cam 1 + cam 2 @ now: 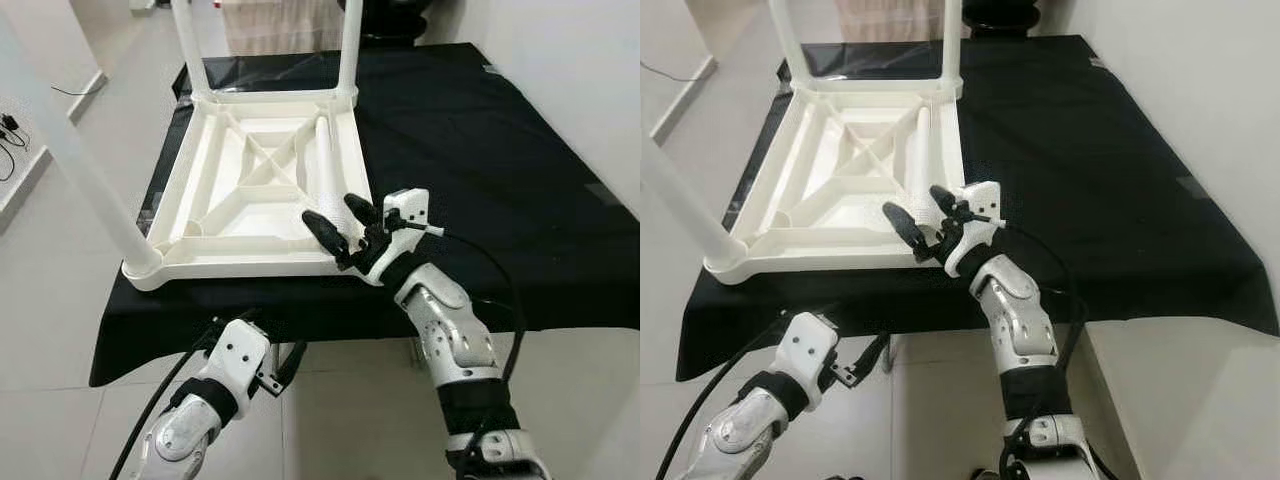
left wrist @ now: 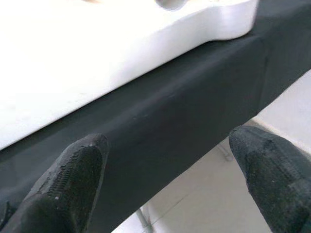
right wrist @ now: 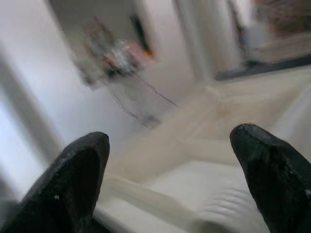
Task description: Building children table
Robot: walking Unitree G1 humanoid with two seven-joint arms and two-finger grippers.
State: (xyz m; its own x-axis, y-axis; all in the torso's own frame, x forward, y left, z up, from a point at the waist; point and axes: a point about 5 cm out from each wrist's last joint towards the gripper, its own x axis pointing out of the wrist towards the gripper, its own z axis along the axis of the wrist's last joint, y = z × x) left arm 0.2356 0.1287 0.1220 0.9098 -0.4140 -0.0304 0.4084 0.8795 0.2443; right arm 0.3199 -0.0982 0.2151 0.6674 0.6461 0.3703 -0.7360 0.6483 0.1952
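One upturned white table (image 1: 255, 190) on black cloth (image 1: 480, 150), right pincer (image 1: 342, 225) spread wide — over its near corner.

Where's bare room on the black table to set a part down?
Free: the black cloth right of the upturned white tabletop, out to the wall-side edge, and a strip behind it. Crowded: the left half, covered by the tabletop with three legs up and a loose leg lying inside it. The right gripper, open, hangs over its near right corner.

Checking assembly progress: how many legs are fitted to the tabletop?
3: near-left corner leg, far-left leg, far-right leg. A fourth leg lies loose inside the tabletop.
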